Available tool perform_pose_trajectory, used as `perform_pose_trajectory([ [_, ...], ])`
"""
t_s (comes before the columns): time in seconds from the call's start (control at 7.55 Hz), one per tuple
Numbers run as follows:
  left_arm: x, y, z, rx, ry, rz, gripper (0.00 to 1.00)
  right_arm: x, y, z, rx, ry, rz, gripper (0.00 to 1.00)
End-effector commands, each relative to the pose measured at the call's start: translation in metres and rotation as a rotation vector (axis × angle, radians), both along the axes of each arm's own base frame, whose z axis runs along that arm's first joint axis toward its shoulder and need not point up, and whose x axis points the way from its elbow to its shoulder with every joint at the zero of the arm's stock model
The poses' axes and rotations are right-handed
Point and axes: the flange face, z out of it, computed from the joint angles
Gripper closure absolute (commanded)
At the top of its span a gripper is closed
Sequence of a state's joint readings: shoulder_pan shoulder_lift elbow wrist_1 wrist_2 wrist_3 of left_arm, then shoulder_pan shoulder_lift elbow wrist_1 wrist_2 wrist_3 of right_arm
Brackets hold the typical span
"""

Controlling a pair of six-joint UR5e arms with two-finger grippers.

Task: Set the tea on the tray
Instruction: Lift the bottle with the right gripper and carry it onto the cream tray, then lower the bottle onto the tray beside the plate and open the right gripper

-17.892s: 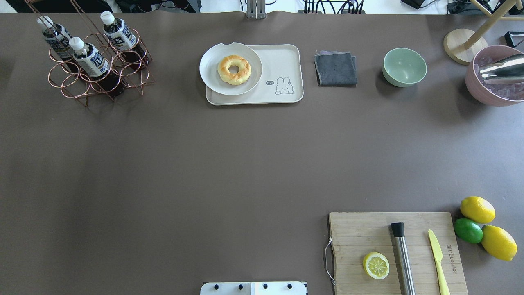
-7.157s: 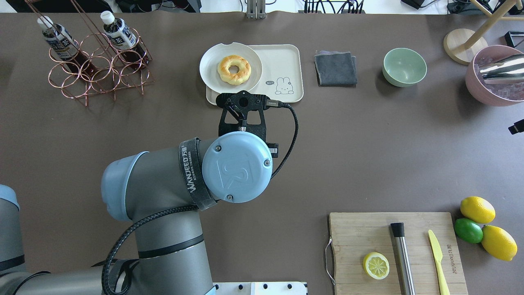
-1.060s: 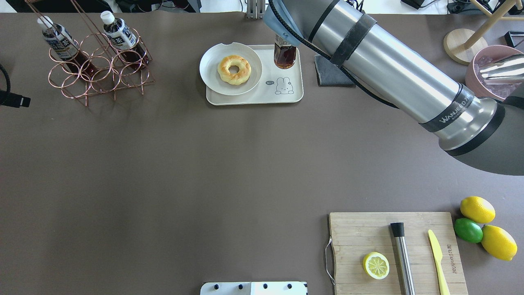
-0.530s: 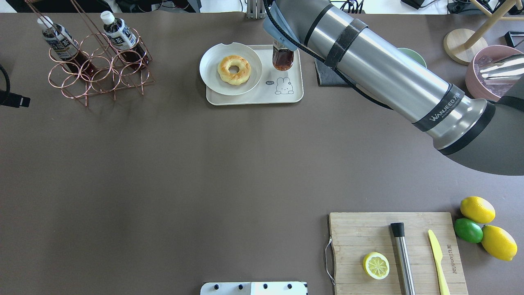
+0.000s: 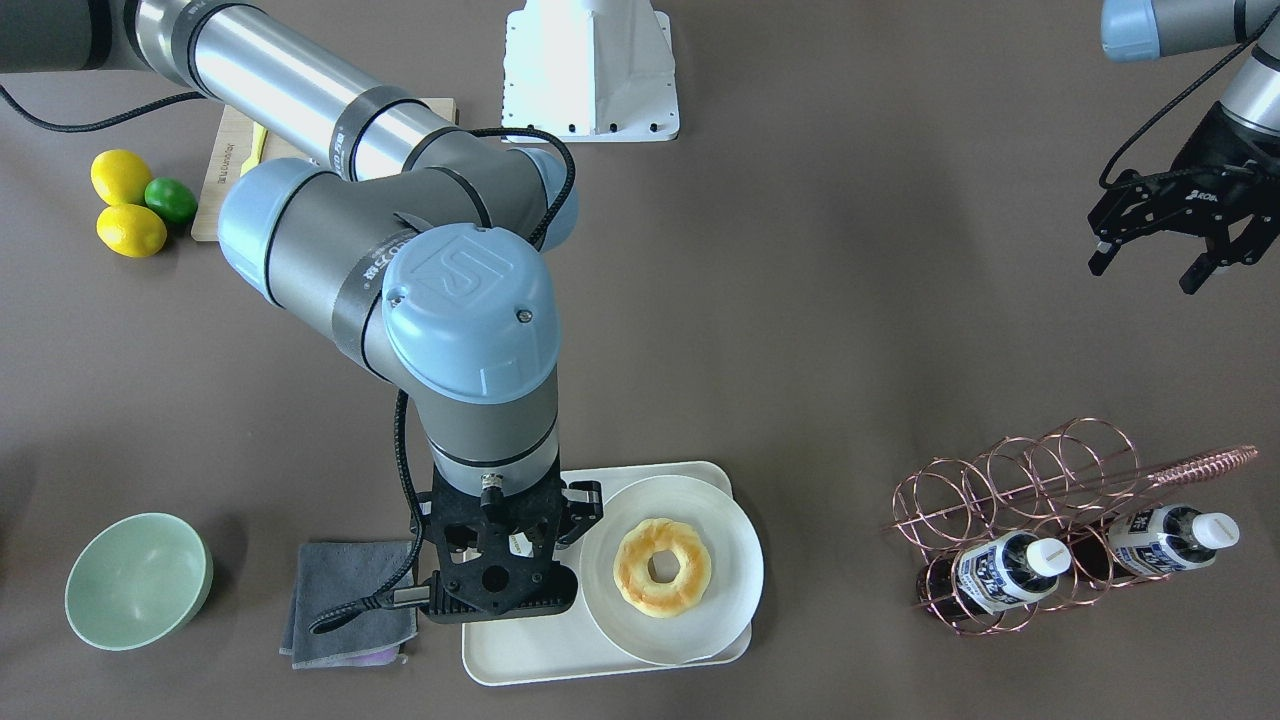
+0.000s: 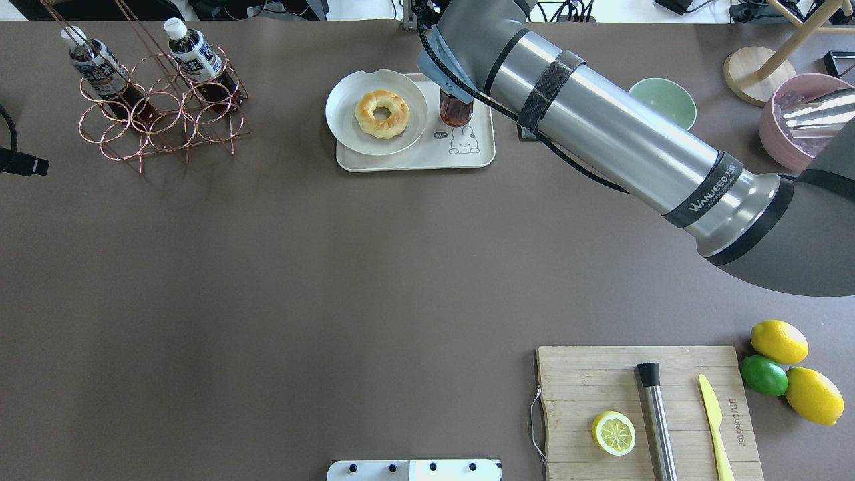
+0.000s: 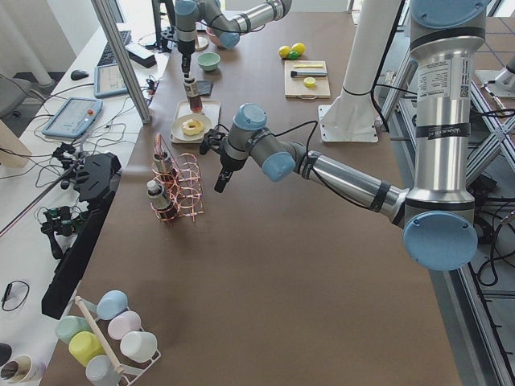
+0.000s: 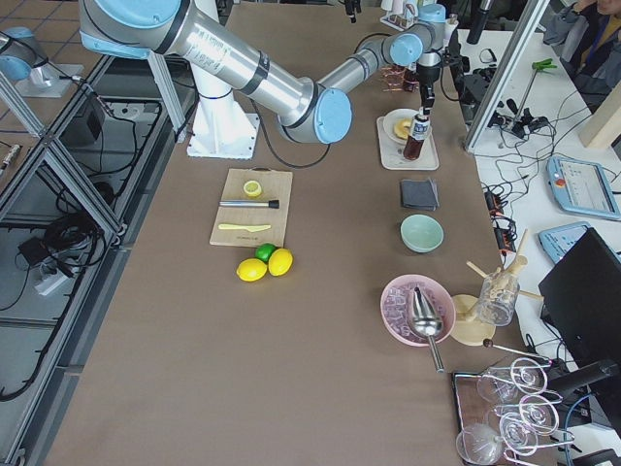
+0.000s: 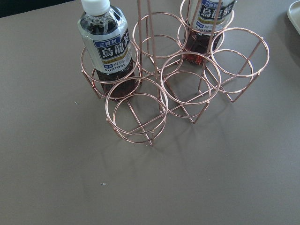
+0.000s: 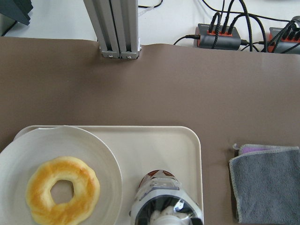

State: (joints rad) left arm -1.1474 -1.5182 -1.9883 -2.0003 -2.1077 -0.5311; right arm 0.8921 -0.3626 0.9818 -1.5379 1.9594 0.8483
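Observation:
My right gripper [image 5: 508,548] is shut on the tea [image 6: 456,112], a small bottle of reddish-brown drink, and holds it upright over the cream tray [image 6: 414,160], just behind the bear drawing [image 6: 463,141]. The right wrist view shows the bottle [image 10: 161,201] from above over the tray [image 10: 164,145]. I cannot tell whether its base touches the tray. My left gripper [image 5: 1145,272] is open and empty, apart from the copper wire rack [image 6: 163,123]. Two more tea bottles [image 6: 93,63] [image 6: 194,53] stand in that rack.
A white plate with a doughnut [image 6: 382,112] fills the tray's left part. A grey cloth [image 10: 267,183] lies right of the tray, then a green bowl [image 6: 671,100] and a pink ice bowl [image 6: 795,137]. A cutting board [image 6: 588,381] and lemons [image 6: 778,341] are near right.
Since 17.9 s ago one bottle has left the rack. In the last second the right arm has shifted the bottle towards the bear drawing on the tray. The left arm has stayed put in that last second only.

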Motion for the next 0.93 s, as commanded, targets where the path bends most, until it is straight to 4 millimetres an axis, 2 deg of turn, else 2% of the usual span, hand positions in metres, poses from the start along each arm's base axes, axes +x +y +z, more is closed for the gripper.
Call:
perform_pose_trajectory([
  [0.0, 0.0000, 0.0000, 0.0014, -0.002, -0.001, 0.000, 0.03, 0.0007, -0.0003, 0.0044, 0.003, 0.003, -0.002, 1.00],
  [0.13, 0.0001, -0.0002, 0.0021, -0.004, -0.002, 0.000, 0.03, 0.0007, -0.0003, 0.0042, 0.003, 0.002, 0.000, 0.83],
  [0.27, 0.0004, -0.0008, 0.0022, -0.004, -0.002, 0.000, 0.03, 0.0002, -0.0009, 0.0069, 0.001, 0.005, -0.003, 0.75],
  [0.4, 0.0011, -0.0008, 0.0027, -0.004, -0.002, 0.002, 0.03, 0.0004, -0.0007, 0.0062, 0.004, 0.005, -0.004, 0.59],
  [0.53, 0.0011, -0.0006, 0.0022, -0.004, -0.002, 0.002, 0.03, 0.0003, -0.0005, 0.0062, 0.004, 0.004, -0.006, 0.16],
  [0.66, 0.0009, -0.0002, 0.0007, -0.001, -0.001, 0.002, 0.03, 0.0003, -0.0005, 0.0062, 0.005, 0.004, -0.007, 0.01],
  [0.8, 0.0010, -0.0004, 0.0016, -0.004, -0.002, 0.002, 0.03, 0.0075, -0.0031, 0.0021, 0.007, -0.003, -0.003, 0.00],
])
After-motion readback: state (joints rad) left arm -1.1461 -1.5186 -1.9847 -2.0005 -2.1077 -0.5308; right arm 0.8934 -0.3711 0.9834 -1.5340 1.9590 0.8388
